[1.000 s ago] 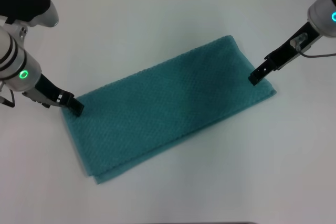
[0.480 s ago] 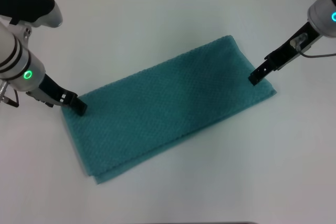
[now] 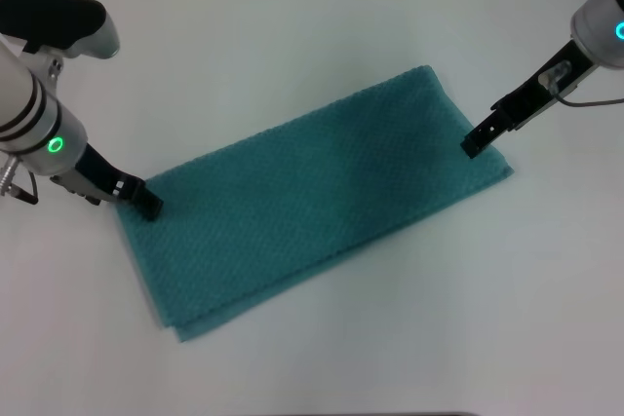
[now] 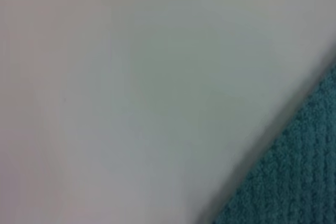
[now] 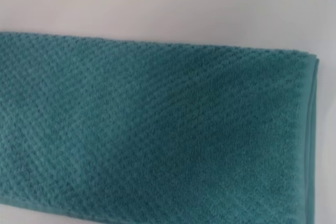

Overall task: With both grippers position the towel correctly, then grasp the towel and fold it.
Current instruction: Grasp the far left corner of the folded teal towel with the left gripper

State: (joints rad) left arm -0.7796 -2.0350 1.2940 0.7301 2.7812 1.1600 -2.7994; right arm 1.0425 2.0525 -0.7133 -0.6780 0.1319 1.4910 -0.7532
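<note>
White tabletop (image 3: 292, 36) bore a doubled teal waffle-weave rectangular towel (image 3: 312, 197) centrally, lying eight-to-two o'clock. Left gripper (image 3: 148, 205) touched its nine-o'clock corner, right gripper (image 3: 472, 146) hovered over its three-o'clock edge; finger spread indiscernible.

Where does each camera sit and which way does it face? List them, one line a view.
Head: above, looking down at the towel, left gripper, right gripper, both forearms.
Left wrist: close over the table, towel edge in one corner; no arm shows.
Right wrist: over the towel's doubled end; no arm shows.
Shared: all three show towel and table.

Towel (image 3: 312, 197) between left gripper (image 3: 148, 205), right gripper (image 3: 472, 146)
</note>
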